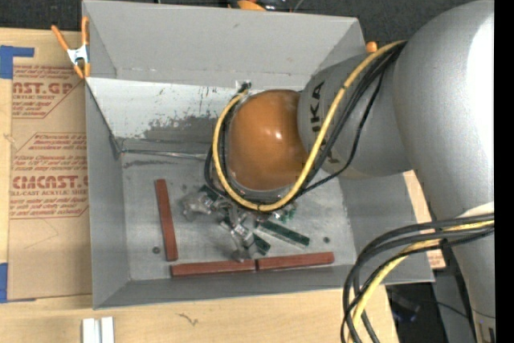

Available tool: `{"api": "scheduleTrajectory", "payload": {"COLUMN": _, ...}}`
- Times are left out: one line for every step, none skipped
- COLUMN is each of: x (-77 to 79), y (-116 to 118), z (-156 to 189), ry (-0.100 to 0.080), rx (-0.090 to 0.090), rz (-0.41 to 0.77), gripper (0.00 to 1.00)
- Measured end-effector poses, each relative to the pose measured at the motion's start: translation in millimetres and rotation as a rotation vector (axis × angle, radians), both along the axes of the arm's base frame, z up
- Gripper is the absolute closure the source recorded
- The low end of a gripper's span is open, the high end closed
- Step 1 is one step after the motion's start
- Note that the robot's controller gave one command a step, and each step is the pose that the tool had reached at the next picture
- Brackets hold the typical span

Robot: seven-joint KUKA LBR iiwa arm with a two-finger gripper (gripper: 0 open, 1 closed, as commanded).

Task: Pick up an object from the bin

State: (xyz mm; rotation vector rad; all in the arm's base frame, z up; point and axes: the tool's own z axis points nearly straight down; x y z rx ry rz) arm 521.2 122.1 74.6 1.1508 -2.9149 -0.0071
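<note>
Claw (239,227) – opening unclear – beside slim dark-green strip (285,234), near red-brown bar (293,259)

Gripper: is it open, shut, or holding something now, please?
Gripper: cannot be told. It is low over a small heap, beside a green stick.

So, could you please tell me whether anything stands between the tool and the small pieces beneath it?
Nothing visible does. The tool is down right at the small heap, beside a dark green strip; the red-brown bars lie left and in front.
</note>
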Motion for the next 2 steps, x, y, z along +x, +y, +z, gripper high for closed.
{"api": "scheduleTrajectory", "payload": {"x": 70.9, "y": -26, "z": 90, "ry": -0.023, "rx": 0.001, "rz": -0.021, "gripper": 0.0}}
{"api": "scheduleTrajectory", "payload": {"x": 24.1, "y": -18, "z": -5, "ry": -0.01, "rx": 0.001, "rz": -0.339, "gripper": 0.0}}
